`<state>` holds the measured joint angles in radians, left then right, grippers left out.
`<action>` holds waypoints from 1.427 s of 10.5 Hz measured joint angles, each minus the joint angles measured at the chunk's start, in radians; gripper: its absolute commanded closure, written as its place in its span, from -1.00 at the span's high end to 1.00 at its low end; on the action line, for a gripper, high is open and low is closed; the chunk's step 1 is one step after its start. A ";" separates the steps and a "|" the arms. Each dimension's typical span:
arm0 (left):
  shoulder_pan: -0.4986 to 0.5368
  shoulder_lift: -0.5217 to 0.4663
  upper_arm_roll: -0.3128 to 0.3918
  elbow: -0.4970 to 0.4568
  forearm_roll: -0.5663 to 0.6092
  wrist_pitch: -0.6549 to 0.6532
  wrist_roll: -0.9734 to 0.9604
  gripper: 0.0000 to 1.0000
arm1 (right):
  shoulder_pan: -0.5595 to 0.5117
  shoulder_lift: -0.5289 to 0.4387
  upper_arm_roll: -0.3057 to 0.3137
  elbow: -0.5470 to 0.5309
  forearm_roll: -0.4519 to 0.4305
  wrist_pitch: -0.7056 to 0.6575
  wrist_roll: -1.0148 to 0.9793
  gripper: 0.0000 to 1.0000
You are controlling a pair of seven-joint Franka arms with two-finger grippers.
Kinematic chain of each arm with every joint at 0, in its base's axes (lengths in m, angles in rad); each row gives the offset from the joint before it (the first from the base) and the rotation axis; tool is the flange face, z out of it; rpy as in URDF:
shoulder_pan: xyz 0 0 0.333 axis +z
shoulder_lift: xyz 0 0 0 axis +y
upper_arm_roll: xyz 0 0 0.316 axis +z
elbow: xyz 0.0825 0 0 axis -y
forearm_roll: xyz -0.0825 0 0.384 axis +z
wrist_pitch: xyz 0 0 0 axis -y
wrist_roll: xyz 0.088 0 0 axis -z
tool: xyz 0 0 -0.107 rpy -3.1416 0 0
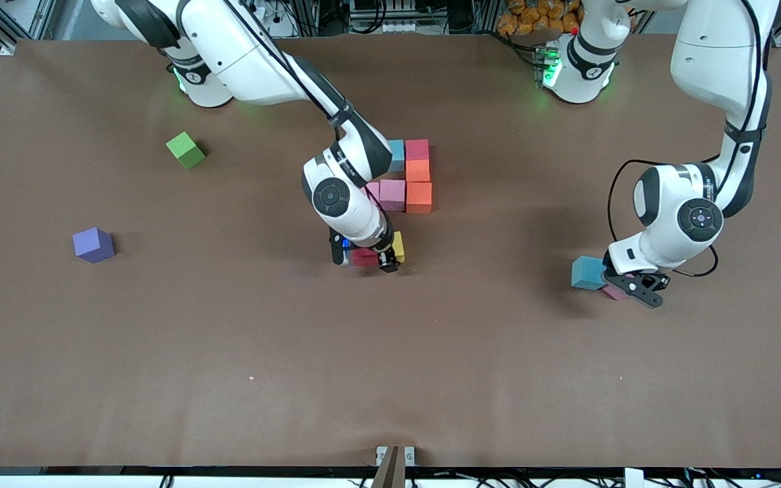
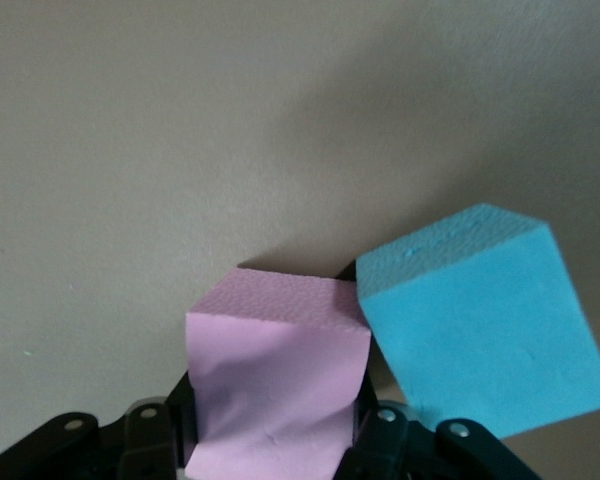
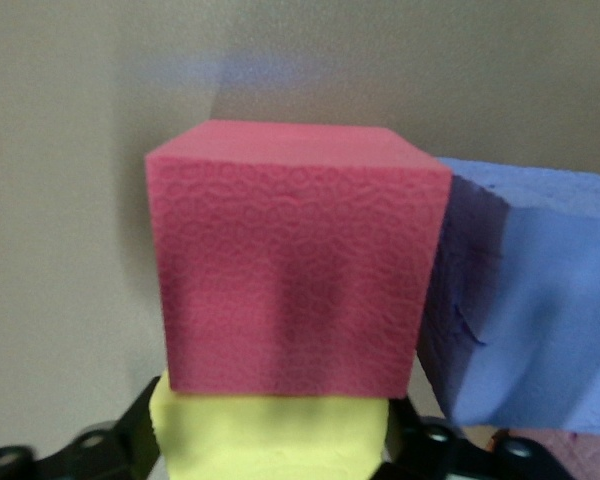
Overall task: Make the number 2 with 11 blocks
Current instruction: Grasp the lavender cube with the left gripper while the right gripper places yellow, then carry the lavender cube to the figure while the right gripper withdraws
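Beside the teal cube, the light, compressible pink block is being closed on across flat sides by the left gripper; the right gripper is parted.

Brown table, metal framing along edges, cables at front edge

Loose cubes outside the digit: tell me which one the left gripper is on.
The pink cube, between the left gripper fingers beside the teal cube. The purple cube and green cube lie untouched.
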<state>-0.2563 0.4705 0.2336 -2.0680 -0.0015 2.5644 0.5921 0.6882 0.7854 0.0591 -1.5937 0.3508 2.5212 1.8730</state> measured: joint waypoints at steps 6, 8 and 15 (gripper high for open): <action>-0.010 -0.153 -0.001 0.160 -0.006 -0.391 0.000 -0.51 | 0.031 -0.024 -0.001 0.020 0.000 -0.047 0.000 1.00; -0.032 -0.166 -0.005 0.236 -0.006 -0.470 0.003 -0.52 | 0.037 -0.046 -0.001 0.025 0.000 -0.098 0.000 1.00; -0.071 -0.093 -0.180 0.268 -0.006 -0.431 0.037 -0.51 | -0.074 -0.110 -0.045 0.062 -0.082 -0.219 -0.111 1.00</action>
<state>-0.3277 0.3774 0.0536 -1.7999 -0.0079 2.1330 0.6295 0.6147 0.6756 0.0140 -1.5320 0.2690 2.3027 1.7616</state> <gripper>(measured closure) 0.449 0.000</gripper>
